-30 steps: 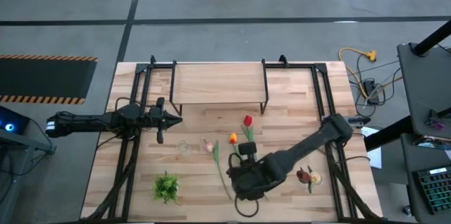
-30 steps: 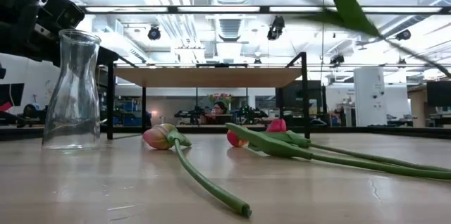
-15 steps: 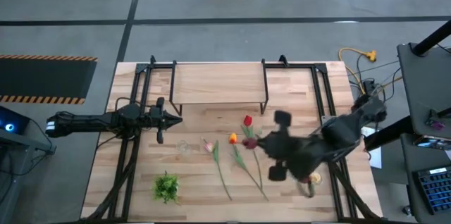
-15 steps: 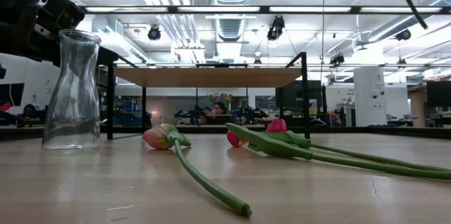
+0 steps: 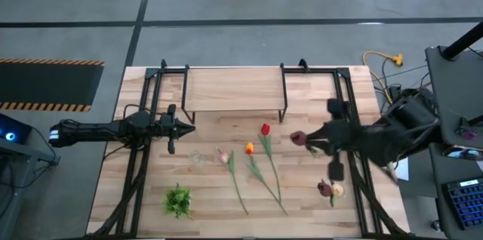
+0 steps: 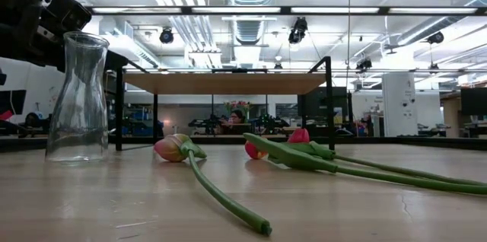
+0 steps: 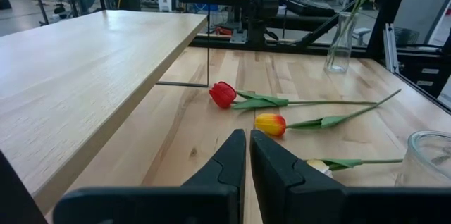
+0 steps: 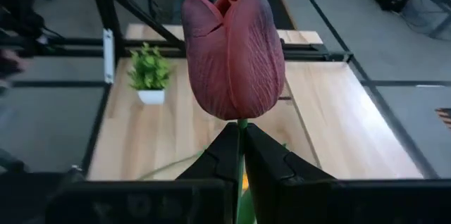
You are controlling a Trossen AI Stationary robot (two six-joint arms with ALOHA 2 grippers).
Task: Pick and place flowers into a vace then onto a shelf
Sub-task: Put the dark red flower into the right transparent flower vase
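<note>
Two dark arms are seen over a light-wood surface (image 5: 211,195) framed by black rails. The shelf (image 5: 234,89), a narrow plank on thin black legs, is set along the far side of the surface. The left arm is stretched level across the left side, and its pincer (image 5: 189,127) is closed on nothing, held just in front of the shelf's left end; in the left wrist view the two fingers (image 7: 248,160) are pressed together above bare wood. The right arm is raised over the right side, and its pincer (image 8: 239,150) is shut on the stem of a dark maroon tulip (image 8: 234,55), whose head stands upright just above the fingertips; in the high view that head (image 5: 297,138) is seen near the shelf's right legs. A clear glass vase (image 6: 77,97) stands upright and empty near the left pincer. Three tulips lie flat in the middle of the surface with their stems pointing toward the near edge: a red one (image 5: 265,129), an orange one (image 5: 249,148) and a pink one (image 5: 223,156). Two more heads, one maroon (image 5: 324,188) and one cream-yellow (image 5: 337,190), rise from a second glass vase near the right rail. A small leafy green tuft (image 5: 178,200) sits near the front left.
</note>
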